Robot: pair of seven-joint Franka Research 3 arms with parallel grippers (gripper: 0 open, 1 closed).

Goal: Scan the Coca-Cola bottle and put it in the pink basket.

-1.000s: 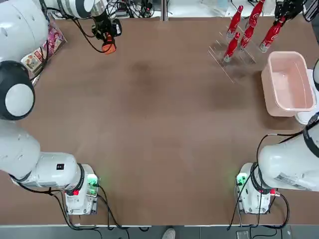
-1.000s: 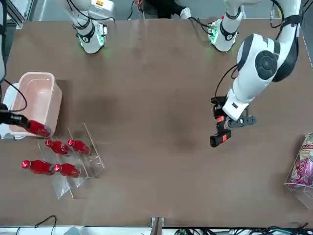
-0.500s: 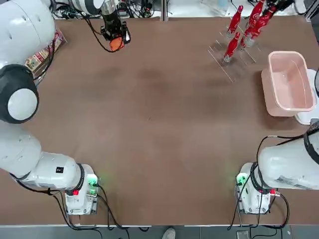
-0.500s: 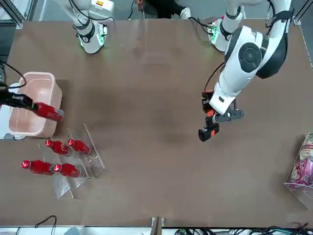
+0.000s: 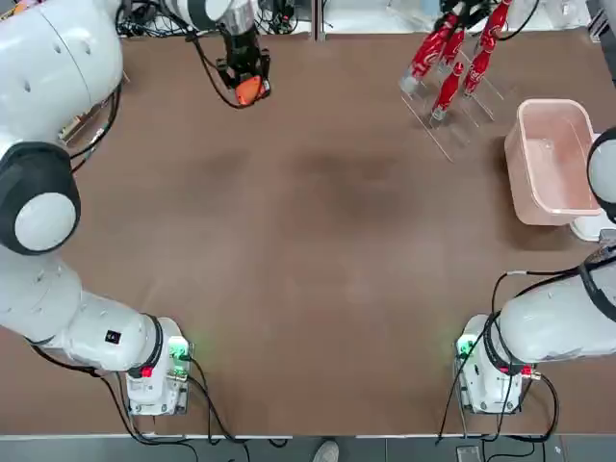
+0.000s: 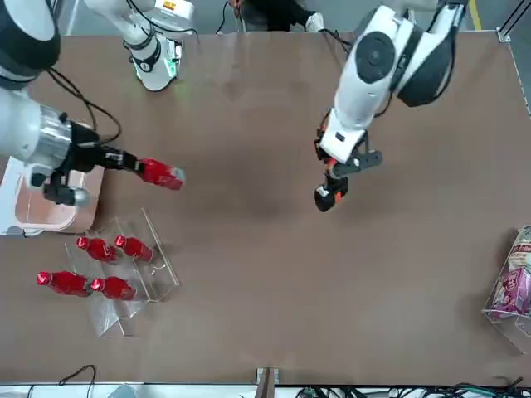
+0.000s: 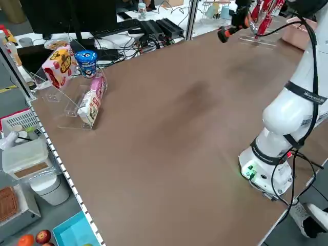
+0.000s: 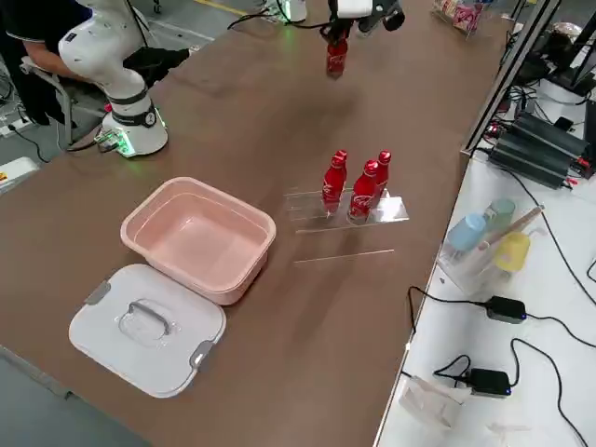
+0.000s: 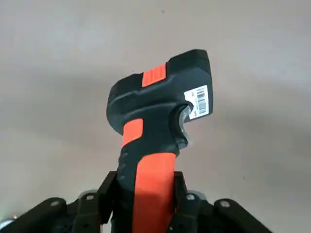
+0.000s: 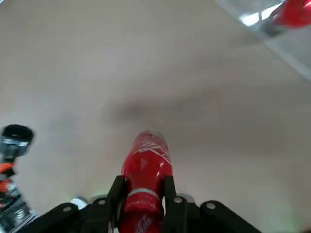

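Nearest the robot's side of the bench (image 5: 289,250), on its right, the pink basket (image 5: 553,159) sits beside a white lid (image 8: 147,331). Farther out, the right gripper (image 10: 143,194) has its jaws closed around the Coca-Cola bottle (image 10: 147,167), raised above the bench, while the left gripper (image 9: 146,194), over the far left part, has its jaws closed on the black-and-orange scanner's handle (image 9: 154,189). Beyond the basket stands the clear rack (image 6: 137,274) with four more red bottles (image 6: 114,288).
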